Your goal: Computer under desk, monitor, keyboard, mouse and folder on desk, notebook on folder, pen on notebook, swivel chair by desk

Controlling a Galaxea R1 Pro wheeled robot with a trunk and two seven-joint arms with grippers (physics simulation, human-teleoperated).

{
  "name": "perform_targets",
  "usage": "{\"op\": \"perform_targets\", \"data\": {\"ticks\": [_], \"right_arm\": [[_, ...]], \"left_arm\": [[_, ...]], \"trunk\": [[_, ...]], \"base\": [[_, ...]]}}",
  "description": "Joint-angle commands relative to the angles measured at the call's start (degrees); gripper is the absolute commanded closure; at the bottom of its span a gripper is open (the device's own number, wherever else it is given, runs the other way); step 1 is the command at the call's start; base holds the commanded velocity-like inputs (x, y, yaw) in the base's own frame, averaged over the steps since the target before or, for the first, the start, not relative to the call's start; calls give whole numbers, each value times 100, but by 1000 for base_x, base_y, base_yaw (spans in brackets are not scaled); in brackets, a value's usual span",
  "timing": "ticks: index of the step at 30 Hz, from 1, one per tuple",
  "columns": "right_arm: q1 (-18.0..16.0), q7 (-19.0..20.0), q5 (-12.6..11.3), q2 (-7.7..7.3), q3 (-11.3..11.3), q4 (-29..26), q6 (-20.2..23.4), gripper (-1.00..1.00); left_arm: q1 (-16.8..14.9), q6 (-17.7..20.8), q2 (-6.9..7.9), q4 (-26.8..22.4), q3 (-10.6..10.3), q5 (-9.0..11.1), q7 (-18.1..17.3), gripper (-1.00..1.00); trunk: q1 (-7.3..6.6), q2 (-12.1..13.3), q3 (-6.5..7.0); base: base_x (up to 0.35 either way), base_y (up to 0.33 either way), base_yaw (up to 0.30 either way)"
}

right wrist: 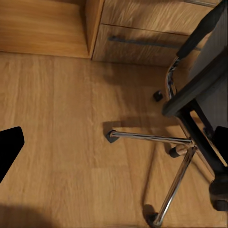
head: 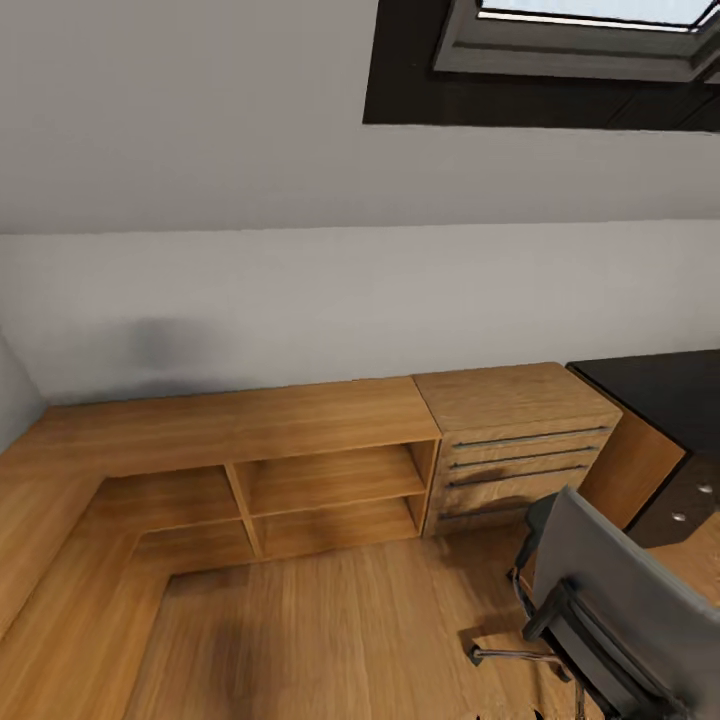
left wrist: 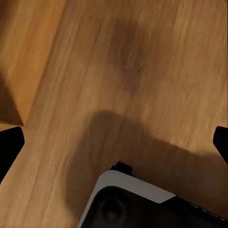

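The swivel chair (head: 620, 600) stands at the lower right with its grey back toward me, which hides its seat. Its chrome star base (right wrist: 156, 137) and a black armrest (right wrist: 199, 33) fill the right wrist view. Behind the chair is a corner of the glossy black desk (head: 660, 385), with its drawer unit and silver knobs (head: 690, 500). My left gripper (left wrist: 116, 145) hangs open over bare wooden floor. My right gripper (right wrist: 114, 145) is open above the floor beside the chair's base. The computer, monitor, keyboard, mouse, folder, notebook and pen are out of view.
A light wood dresser (head: 520, 450) with long handles stands between the desk and a low L-shaped wooden shelf unit (head: 300, 480) along the wall. A skylight (head: 560, 50) is overhead. My own white and black base (left wrist: 128, 199) is in the left wrist view.
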Motion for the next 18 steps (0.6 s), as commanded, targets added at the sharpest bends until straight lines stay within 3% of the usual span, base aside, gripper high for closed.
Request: {"op": "perform_targets", "data": {"ticks": [1,7,18], "right_arm": [[-5,-26,-42,-2,49,1,-14,-100],[-5,-24,-42,-2,50,1,-14,-100],[-5,-24,-42,-2,51,1,-17,-100]], "left_arm": [[-5,-21,4,-2,-49,35,42,-100],[-5,-21,2,-2,-49,35,35,-100],[-5,-21,-13,-2,-49,35,33,-100]], "trunk": [[3,-11,-9],[3,-11,8],[3,-11,40]], "base": [[15,0,-295],[130,134,-295],[228,260,-295]]}}
